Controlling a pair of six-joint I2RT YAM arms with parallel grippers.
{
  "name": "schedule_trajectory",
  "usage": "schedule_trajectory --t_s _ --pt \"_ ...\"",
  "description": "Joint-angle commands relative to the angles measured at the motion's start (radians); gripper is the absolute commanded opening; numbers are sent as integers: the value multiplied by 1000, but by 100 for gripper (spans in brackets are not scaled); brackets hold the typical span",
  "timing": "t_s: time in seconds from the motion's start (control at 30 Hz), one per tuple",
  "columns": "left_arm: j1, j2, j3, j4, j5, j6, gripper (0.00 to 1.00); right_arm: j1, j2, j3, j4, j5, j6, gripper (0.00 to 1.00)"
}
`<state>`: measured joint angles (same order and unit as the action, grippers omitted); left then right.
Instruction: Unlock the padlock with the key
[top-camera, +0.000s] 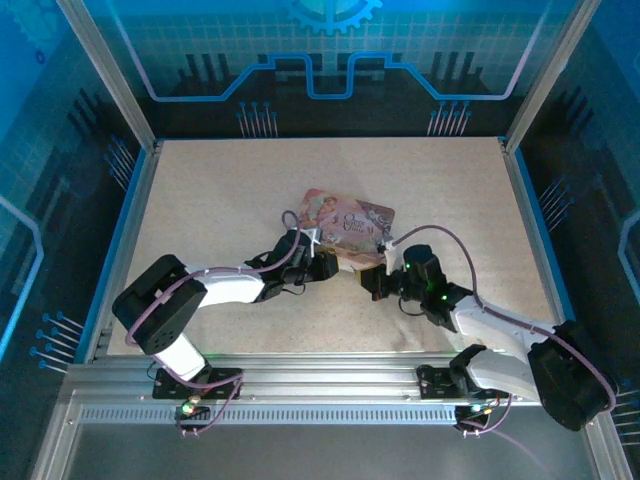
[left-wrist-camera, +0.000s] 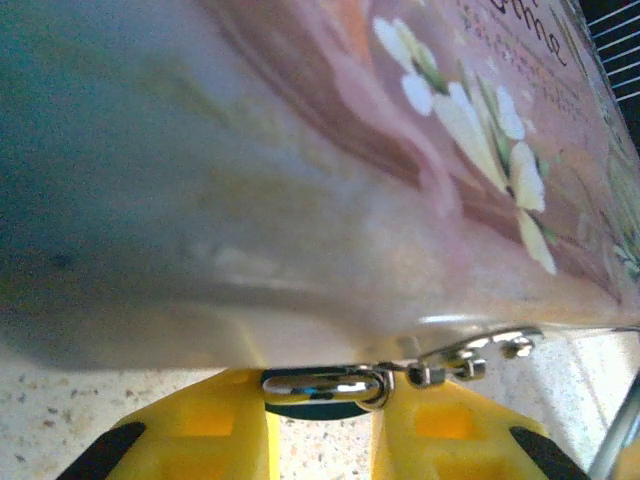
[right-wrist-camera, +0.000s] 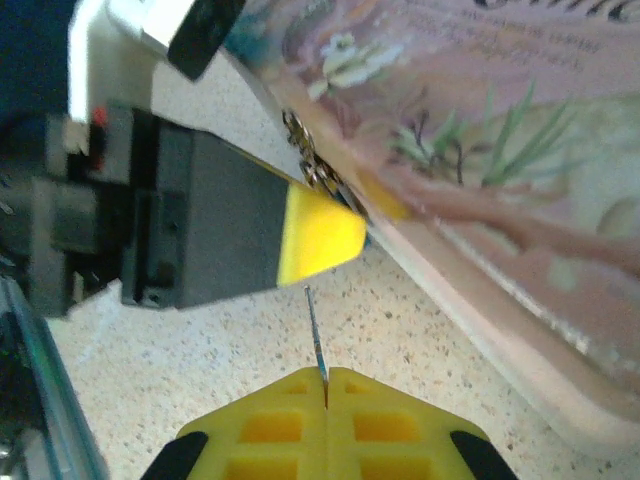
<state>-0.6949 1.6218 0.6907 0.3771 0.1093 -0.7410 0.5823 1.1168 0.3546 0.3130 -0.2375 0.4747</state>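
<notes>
Overhead, a speckled beige table (top-camera: 220, 190) sits inside a blue-lit enclosure (top-camera: 330, 60).

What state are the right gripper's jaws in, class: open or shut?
Shut. The right gripper has its yellow fingers pressed together, pinching the thin key that sticks out ahead.

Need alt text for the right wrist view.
The right end effector, shut on the thin key, points it toward the left end effector's yellow fingertip, which sits against the edge of the pink illustrated tin beside small silvery hardware. Speckled table below.
</notes>
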Motion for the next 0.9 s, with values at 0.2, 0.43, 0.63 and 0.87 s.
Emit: schedule_trajectory --t_s 0.2,0.43,0.63,0.87 --pt "-3 -82 34 8 78 -137 19 34 2 -46 101 79 -133 5" --pt "-5 -82 31 29 110 -177 18 34 65 -62 198 51 -190 5" --pt "-10 -82 30 41 117 -192 18 37 116 -55 245 36 -234 5" --pt "-14 -85 35 37 118 -203 18 48 190 -30 273 38 -288 4"
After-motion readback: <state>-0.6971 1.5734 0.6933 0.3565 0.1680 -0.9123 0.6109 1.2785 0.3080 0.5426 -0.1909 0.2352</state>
